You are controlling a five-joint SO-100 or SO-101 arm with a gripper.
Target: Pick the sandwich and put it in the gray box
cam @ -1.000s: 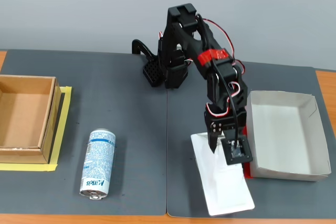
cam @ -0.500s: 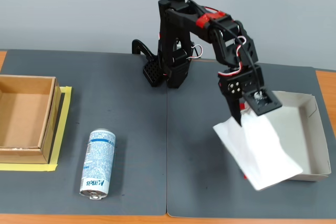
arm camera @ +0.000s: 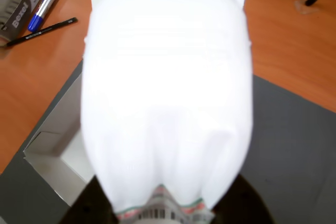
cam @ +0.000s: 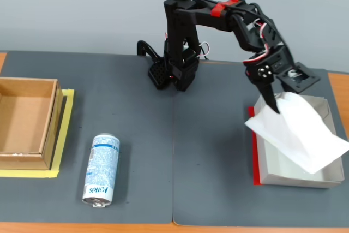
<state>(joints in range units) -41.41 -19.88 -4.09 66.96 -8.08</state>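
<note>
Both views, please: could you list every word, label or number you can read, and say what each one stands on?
"Bexel": on the grey pack at the top left of the wrist view.
"Marks", seen upside down and only roughly legible: on the spray can in the fixed view.
Too blurred to read: the barcode label on the sandwich and the print on the black pencil.

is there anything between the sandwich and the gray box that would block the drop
Nothing visible does. In the fixed view the end effector holds the sandwich tilted directly over the gray box, whose visible interior looks bare. The spray can and brown cardboard box sit far off on the left side of that view.
</note>
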